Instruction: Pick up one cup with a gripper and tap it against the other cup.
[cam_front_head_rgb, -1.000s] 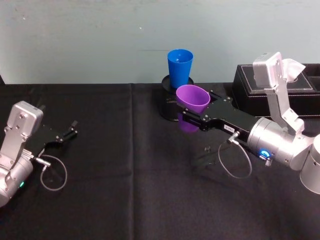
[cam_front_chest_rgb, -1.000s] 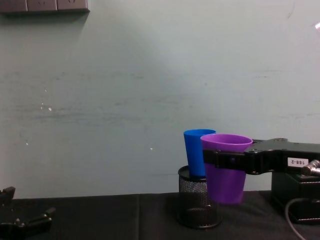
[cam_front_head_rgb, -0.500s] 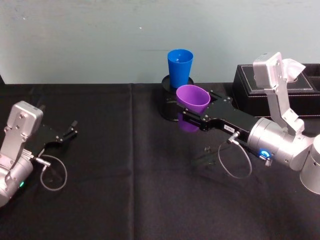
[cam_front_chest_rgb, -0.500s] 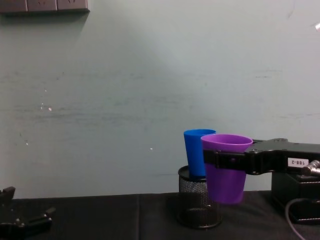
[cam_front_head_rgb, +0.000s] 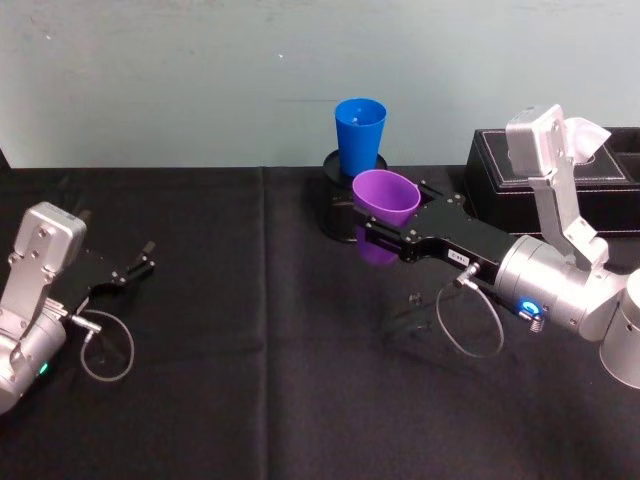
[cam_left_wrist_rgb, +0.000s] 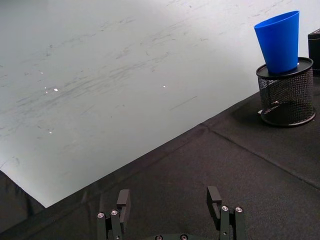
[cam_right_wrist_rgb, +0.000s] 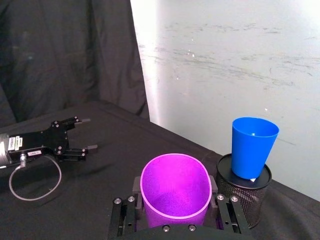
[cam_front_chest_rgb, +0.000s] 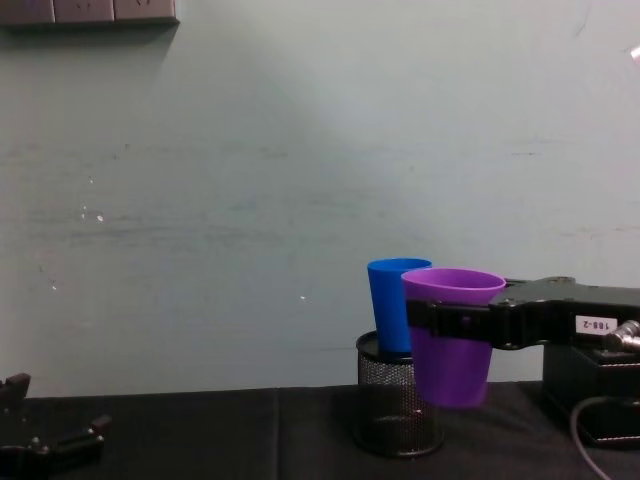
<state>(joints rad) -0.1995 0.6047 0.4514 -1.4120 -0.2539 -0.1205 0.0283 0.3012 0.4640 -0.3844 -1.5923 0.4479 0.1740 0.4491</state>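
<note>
My right gripper (cam_front_head_rgb: 385, 222) is shut on the purple cup (cam_front_head_rgb: 385, 205), holding it upright above the table. In the chest view the purple cup (cam_front_chest_rgb: 452, 335) hangs just in front of the blue cup (cam_front_chest_rgb: 396, 305); whether they touch I cannot tell. The blue cup (cam_front_head_rgb: 359, 134) stands upright on an upturned black mesh pen holder (cam_front_chest_rgb: 398, 408) at the back. From the right wrist, the purple cup (cam_right_wrist_rgb: 175, 190) sits between the black fingers, the blue cup (cam_right_wrist_rgb: 252, 146) beyond it. My left gripper (cam_front_head_rgb: 137, 265) rests open over the table at the far left.
A black box (cam_front_head_rgb: 505, 160) with a white tissue stands at the back right, behind my right arm. A black cloth (cam_front_head_rgb: 250, 380) covers the table. A pale wall closes off the back.
The purple cup has stayed at the same height in the chest view. The left arm has not moved.
</note>
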